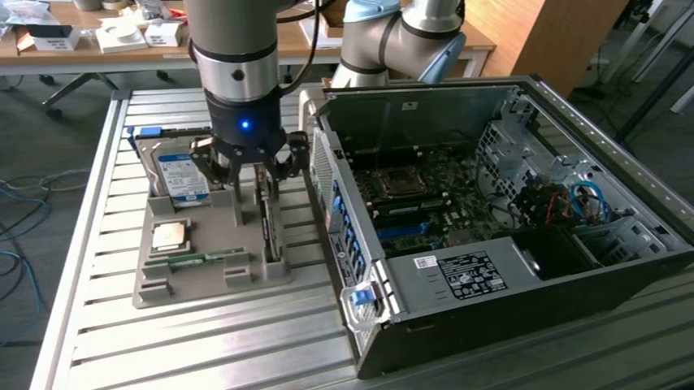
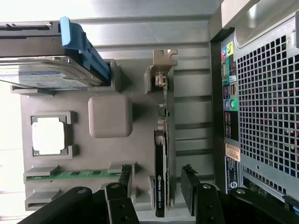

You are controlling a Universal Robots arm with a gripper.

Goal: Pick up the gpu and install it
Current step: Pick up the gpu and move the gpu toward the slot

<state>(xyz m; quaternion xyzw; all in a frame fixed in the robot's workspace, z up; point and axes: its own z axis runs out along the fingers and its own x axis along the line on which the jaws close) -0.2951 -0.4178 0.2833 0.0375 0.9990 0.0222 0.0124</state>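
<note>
In the exterior view, the gripper [image 1: 255, 180] hangs straight down from the arm over a grey parts tray [image 1: 162, 286] on a slatted metal table [image 1: 162, 345]. Its fingers are spread wide and grip nothing. The gpu [image 1: 268, 231] stands on its long edge in a slot of the tray, directly below the gripper and in line with the gap between the fingers. A hard drive [image 1: 179, 175] with a blue-white label leans upright in the tray just beside the gripper, toward the exterior view's left. A square processor chip [image 1: 171, 236] lies flat and a slim green memory stick [image 1: 201, 258] stands on its long edge in their holders below and to that same side of the tool. The open computer case [image 1: 456, 276] stands close to the gripper on the other side, with its motherboard exposed.

In the wrist view, the gripper [image 2: 156, 176] straddles the gpu [image 2: 160, 186], with one of the black fingers [image 2: 188, 182] on each face of the card and a visible gap on both sides. The card's silvery bracket [image 2: 163, 63] sits at its far end, away from the fingertips. The memory stick [image 2: 74, 174] lies just outside one finger, and the processor chip [image 2: 48, 135] and hard drive [image 2: 46, 77] lie farther out on that side. The perforated rear panel of the computer case [image 2: 261, 107] rises just outside the other finger.
</note>
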